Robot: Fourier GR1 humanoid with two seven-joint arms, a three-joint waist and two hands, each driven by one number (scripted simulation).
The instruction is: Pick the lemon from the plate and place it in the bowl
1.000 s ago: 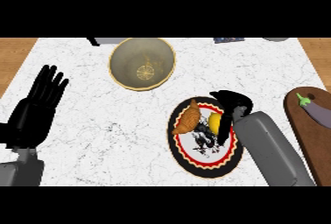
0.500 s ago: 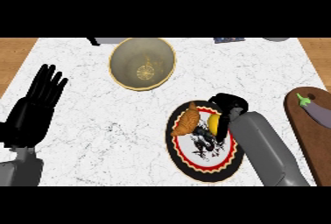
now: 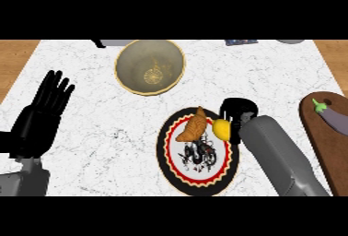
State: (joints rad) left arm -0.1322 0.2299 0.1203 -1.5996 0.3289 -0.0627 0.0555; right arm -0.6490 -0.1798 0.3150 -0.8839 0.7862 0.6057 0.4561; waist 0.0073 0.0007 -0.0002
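The yellow lemon sits at the right edge of the black-and-red plate, next to a brown croissant. My right hand is over the plate's upper right rim. Its fingers are curled down against the lemon's right side and hide part of it. The lemon still rests on the plate. The tan bowl stands at the back of the counter, up and to the left of the plate, with nothing in it but a printed pattern. My left hand rests open at the left edge, fingers up.
A wooden board at the right edge carries a purple eggplant. Dark items line the counter's far edge. White marble counter lies between the plate and my left hand.
My right hand's fingers have drawn in from a spread pose to a compact curl beside the lemon, which now shows plainly. The left hand has not moved.
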